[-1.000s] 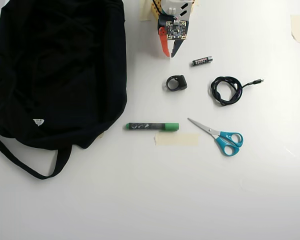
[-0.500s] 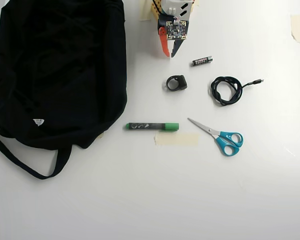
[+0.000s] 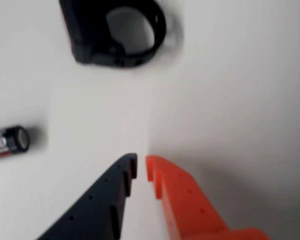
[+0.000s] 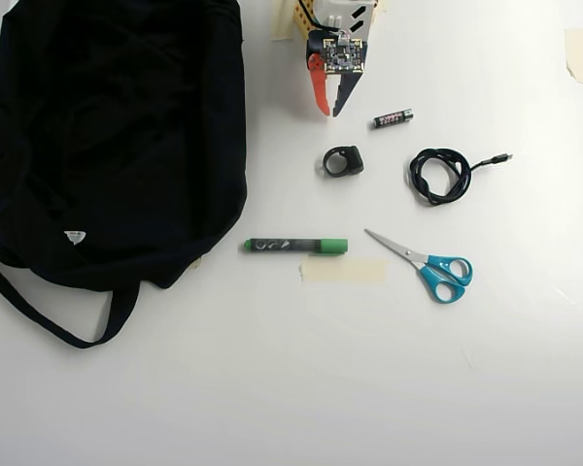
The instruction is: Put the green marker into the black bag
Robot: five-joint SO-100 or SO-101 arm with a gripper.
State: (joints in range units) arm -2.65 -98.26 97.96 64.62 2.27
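Nothing done yet, I judge: my gripper (image 4: 328,113) (fingers nearly closed, empty) sits at twelve o'clock from the green marker (image 4: 296,246), black bag (image 4: 117,136) untouched.

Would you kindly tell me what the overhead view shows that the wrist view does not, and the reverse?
Only the overhead view shows the green marker, the black bag, the scissors, the coiled cable and the tape strip. Only the wrist view shows, close up, the narrow gap between the nearly closed fingertips, empty. Both show the hand, the black ring-shaped part, the battery and the white table.
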